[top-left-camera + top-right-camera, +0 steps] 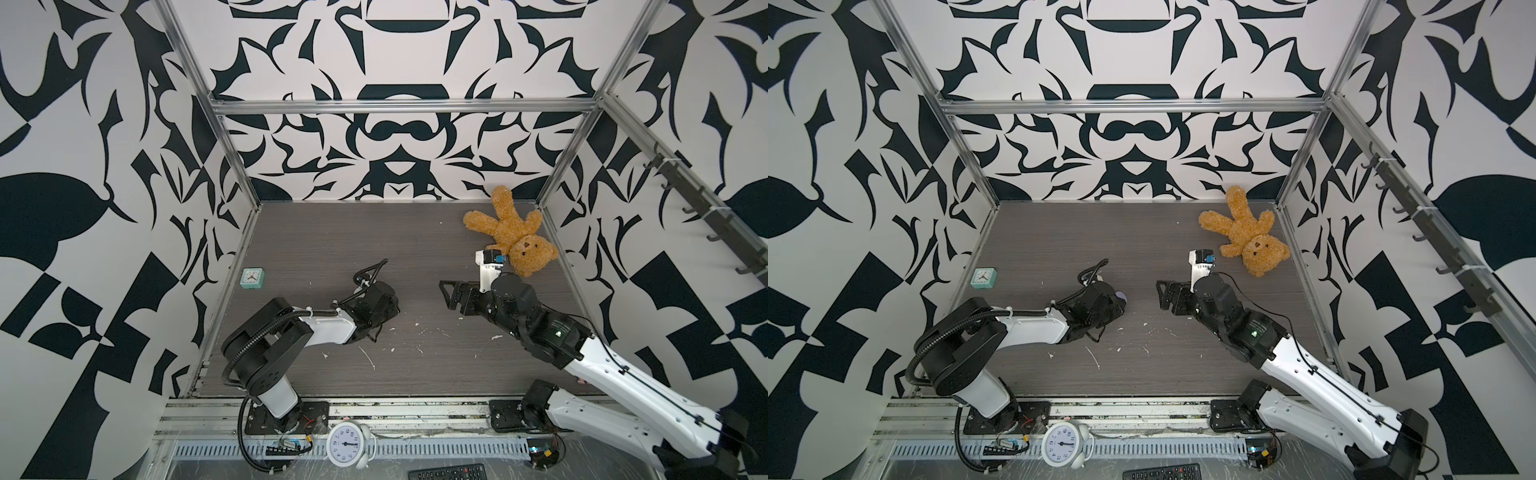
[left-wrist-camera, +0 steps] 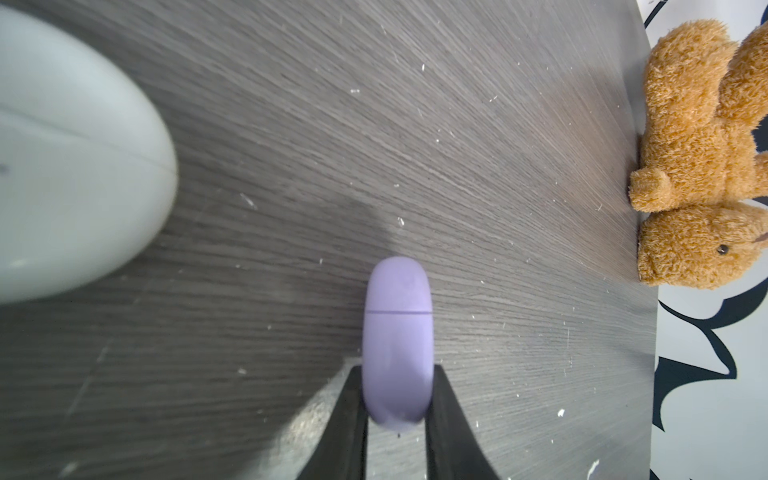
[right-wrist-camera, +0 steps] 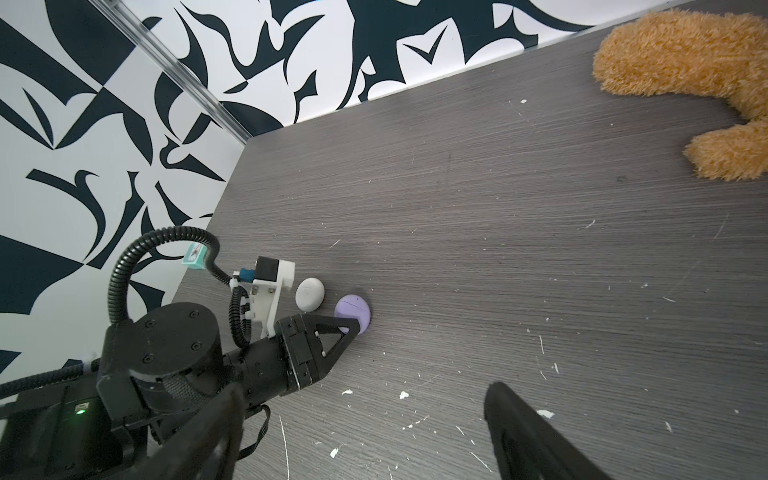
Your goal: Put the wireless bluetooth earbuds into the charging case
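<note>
A closed pale purple charging case (image 2: pixel 397 332) stands on edge on the dark wooden table, with my left gripper (image 2: pixel 397 374) shut on its lower part, one black finger on each side. In a top view only a sliver of the purple case (image 1: pixel 1122 296) shows beyond the left gripper (image 1: pixel 1117 305). A closed white case (image 3: pixel 310 294) lies just beside the purple case (image 3: pixel 353 316). My right gripper (image 3: pixel 363 388) hangs open over bare table to their right, holding nothing; in a top view the right gripper (image 1: pixel 446 295) faces the left one. The wireless bluetooth earbuds are out of view.
A brown teddy bear (image 1: pixel 511 230) lies at the back right by the wall. A small mint clock (image 1: pixel 252 277) stands at the table's left edge. White flecks and scraps (image 1: pixel 368 357) litter the front middle. A white alarm clock (image 1: pixel 347 442) and a remote (image 1: pixel 446 471) lie off the front edge.
</note>
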Motion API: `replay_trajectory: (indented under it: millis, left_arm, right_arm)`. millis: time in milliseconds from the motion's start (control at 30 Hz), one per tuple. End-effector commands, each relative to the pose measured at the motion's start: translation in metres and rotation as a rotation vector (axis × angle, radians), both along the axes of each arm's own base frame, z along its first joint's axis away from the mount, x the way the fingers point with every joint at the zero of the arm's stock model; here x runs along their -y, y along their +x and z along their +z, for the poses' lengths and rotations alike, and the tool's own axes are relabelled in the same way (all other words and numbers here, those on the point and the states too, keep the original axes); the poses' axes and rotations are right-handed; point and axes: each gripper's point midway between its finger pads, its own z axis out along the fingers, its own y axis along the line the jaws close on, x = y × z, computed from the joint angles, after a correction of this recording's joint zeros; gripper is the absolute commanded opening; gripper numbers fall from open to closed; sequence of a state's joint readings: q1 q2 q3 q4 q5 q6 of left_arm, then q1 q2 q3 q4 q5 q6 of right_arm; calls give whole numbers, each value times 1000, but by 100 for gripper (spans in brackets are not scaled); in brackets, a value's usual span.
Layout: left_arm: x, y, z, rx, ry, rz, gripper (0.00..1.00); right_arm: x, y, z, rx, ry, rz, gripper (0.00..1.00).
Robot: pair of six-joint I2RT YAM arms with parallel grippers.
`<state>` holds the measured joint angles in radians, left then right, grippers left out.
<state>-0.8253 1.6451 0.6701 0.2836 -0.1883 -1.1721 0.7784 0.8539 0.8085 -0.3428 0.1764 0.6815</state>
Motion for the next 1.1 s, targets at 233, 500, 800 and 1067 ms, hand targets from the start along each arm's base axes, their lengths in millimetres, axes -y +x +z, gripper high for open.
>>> replay_trajectory:
  millis: [233,500,800,1067]
  left_arm:
    - [-12,-21,-9,-119,95,-21,67]
    - [-17,-24,54,-25,169,-99,100]
    - [-84,13,153,355,501,-138,99]
    - [-199,55,171,651,706,83,99]
  right_arm:
    - [15,0,14,50,15,-54,95]
    - [39,4,10,72,-84,-142,99]
    - [128,59,-23,204,-594,-472,99]
    - [217,92,-61,257,-723,-803,99]
